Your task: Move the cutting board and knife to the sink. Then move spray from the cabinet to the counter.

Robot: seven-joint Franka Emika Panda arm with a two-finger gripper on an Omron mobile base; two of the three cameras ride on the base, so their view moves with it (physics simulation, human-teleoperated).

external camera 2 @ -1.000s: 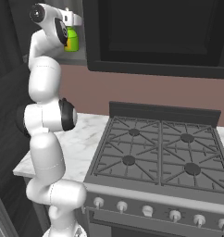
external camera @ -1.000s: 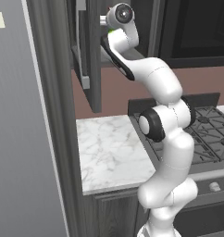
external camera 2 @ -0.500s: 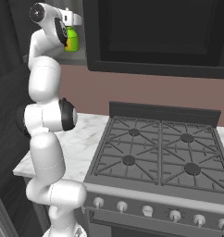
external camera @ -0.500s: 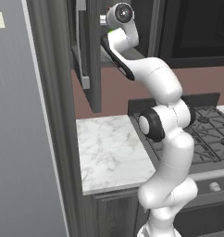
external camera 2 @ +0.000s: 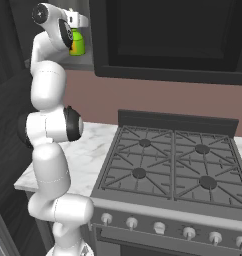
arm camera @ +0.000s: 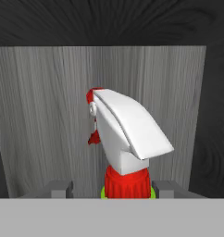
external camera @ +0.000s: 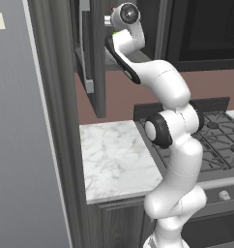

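Dark grey cabinet [external camera: 97,58], door swung open, forms the setting; below it lies the white marble tabletop [external camera: 114,157], beside the black stove [external camera 2: 173,167]. You are on the second step: the pincer [arm camera: 127,190] reaches into the cabinet, its fingertips [arm camera: 58,189] flanking the red neck of the spray [arm camera: 125,143], which stands upright on the shelf. Whether they already clamp it you cannot tell. Next, secure the grip, lift, and withdraw clear of the door [external camera: 85,53].
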